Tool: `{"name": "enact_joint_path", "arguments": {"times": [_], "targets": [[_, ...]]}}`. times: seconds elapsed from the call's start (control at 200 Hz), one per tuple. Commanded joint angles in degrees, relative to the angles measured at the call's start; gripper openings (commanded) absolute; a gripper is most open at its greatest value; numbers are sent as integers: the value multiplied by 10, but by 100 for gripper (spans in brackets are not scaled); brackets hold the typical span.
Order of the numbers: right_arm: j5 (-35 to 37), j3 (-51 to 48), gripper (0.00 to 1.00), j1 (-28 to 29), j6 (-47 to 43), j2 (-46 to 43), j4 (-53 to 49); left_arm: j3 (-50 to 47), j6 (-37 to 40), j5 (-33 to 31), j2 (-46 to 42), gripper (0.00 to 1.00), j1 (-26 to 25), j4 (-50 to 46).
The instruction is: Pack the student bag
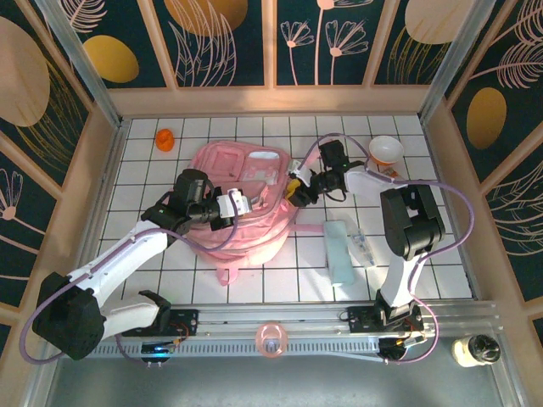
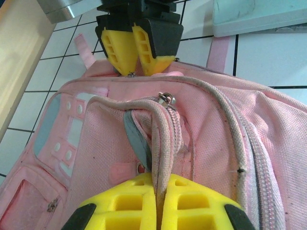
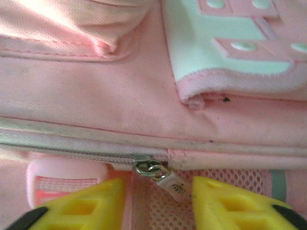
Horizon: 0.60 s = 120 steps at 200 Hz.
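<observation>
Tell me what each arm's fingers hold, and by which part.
Left fingers: shut on the student bag, pinching a piped fabric fold beside its zip. Right fingers: apart around the zip pull, holding nothing.

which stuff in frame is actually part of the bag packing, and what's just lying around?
In the job:
- student bag
- its zip pull
- left gripper, shut on the bag's edge
- right gripper, open either side of the zip pull

Lying about (some may get packed later):
- pale blue case
- white cup
- orange object
- pink ring
- small bottle
</observation>
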Motion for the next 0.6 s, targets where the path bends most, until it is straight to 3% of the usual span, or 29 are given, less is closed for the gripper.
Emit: {"name": "enact_joint_path", "arguments": {"times": [0.0, 0.105, 0.17, 0.265, 0.44, 0.595], "targets": [[-36, 17, 30, 3, -27, -2, -53, 5, 5, 43, -18, 0, 1, 65], [-35, 11, 19, 0, -33, -18, -70, 3, 5, 40, -17, 0, 1, 67], [-40, 7, 19, -5, -34, -24, -75, 3, 5, 41, -17, 0, 1, 68], [-36, 8, 29, -13, -25, -20, -70, 4, 4, 44, -17, 0, 1, 69], [-36, 28, 39, -17, -13, 7, -61, 4, 1, 49, -18, 0, 1, 70], [-56, 41, 42, -13, -9, 24, -47, 4, 2, 51, -18, 0, 1, 71]]}}
